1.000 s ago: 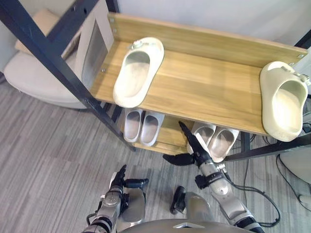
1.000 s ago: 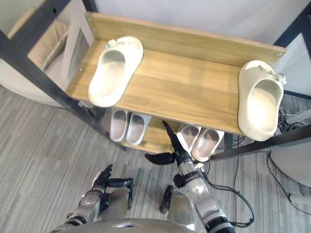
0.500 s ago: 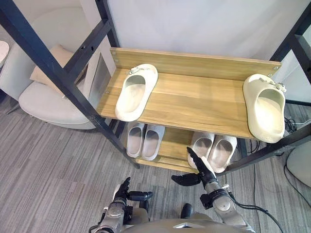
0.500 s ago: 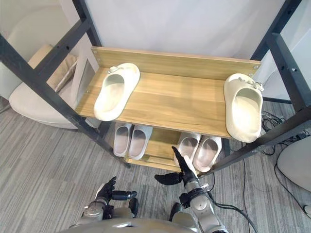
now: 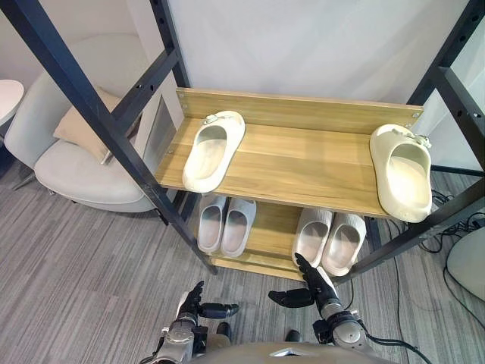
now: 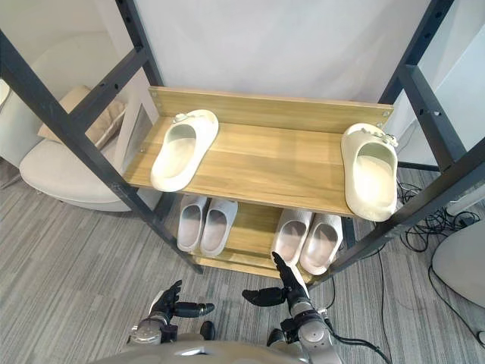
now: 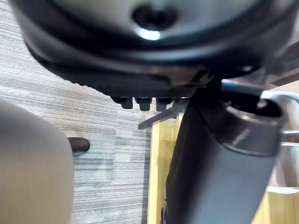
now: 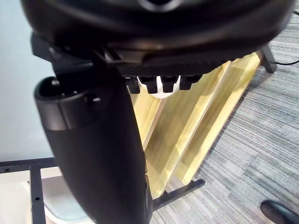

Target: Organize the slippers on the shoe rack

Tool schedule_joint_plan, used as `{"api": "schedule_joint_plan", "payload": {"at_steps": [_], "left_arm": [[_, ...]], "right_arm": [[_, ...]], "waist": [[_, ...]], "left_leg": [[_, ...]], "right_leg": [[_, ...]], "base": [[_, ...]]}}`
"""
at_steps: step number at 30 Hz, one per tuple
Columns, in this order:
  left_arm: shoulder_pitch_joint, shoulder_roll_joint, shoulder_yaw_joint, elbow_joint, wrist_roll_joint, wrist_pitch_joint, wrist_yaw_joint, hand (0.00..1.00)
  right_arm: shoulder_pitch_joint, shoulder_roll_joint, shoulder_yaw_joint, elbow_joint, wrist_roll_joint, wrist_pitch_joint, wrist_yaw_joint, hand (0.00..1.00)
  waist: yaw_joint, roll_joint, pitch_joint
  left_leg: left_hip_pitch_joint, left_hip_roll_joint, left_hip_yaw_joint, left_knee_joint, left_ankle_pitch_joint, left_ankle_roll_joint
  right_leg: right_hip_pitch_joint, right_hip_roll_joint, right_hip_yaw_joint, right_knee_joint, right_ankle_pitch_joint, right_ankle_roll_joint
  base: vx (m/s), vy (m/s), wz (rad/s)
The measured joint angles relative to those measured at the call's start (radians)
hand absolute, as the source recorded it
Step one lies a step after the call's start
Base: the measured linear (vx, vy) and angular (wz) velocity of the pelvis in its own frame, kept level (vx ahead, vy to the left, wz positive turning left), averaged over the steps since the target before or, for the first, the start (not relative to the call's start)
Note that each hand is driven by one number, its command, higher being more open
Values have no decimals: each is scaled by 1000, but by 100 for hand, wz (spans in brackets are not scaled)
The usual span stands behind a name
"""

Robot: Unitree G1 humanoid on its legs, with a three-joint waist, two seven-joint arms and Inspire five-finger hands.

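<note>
Right robot hand [image 5: 317, 287] hangs low in front of the shoe rack's lower wooden shelf [image 5: 273, 227], fingers straight and spread from the thumb, holding nothing. My left robot hand [image 5: 189, 303] sits near and to the left over the grey ribbed carpet [image 5: 91, 258], fingers loose, also empty.

The pair I must tidy lies split on the top wooden shelf [image 5: 303, 163]. The left cream slipper of smooth moulded foam [image 5: 213, 149] lies angled at the left end. The right cream slipper of the same foam [image 5: 402, 172] lies at the right end, its heel at or just past the near edge.

That heel worries me: I judge a clumsy touch from below could tip the slipper off onto the carpet. Both look light, rounded and thick-walled, with a small strap at the toe. On planks this slick I expect them to skate rather than stay put when I close on them. The slanted black metal frame bars [image 5: 114, 129] could catch my arms as I reach up. Two pairs of pale grey soft slippers [image 5: 225, 224] on the lower shelf lie close to my right fingers and could be knocked askew.
</note>
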Motion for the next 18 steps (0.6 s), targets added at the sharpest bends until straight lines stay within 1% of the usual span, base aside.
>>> {"api": "schedule_joint_plan", "payload": {"at_steps": [9,13,14,16,17,18], "left_arm": [[3,0,6,-4,10,0,-2,100],[20,13,-40,-43,10,-3,-9,100],[27,18,-54,-59,9,-4,-10,100],[71,37,-110,-168,5,-4,-34,100],[85,40,-118,-191,5,-4,-38,100],[124,53,-144,-274,-11,-6,-57,100]], "right_arm": [[1,6,-20,80,14,15,1,100],[1,3,-45,85,15,24,-1,100],[1,3,-47,85,15,24,-1,100],[2,3,-58,85,15,24,0,100],[3,3,-60,85,15,24,0,100],[6,2,-70,85,17,24,5,100]], "waist": [[-4,-6,-1],[-12,-8,-1],[-14,-9,-1],[-16,-10,0],[-16,-10,0],[-15,-9,0]], "left_leg": [[14,-2,-4,-2,2,3],[14,-3,-11,-1,3,5],[14,-3,-12,-2,3,5],[14,-4,-14,-2,4,5],[14,-4,-14,-2,4,5],[13,-6,-17,-3,4,6]], "right_leg": [[12,-1,-1,-1,0,0],[13,-1,-5,-2,0,0],[14,-1,-6,-2,0,0],[14,-2,-8,-1,0,0],[14,-2,-8,-1,0,0],[14,-3,-11,-1,-1,1]], "base": [[0,0,0],[-25,15,4],[0,0,0],[0,0,0],[17,15,4],[20,15,5]]}}
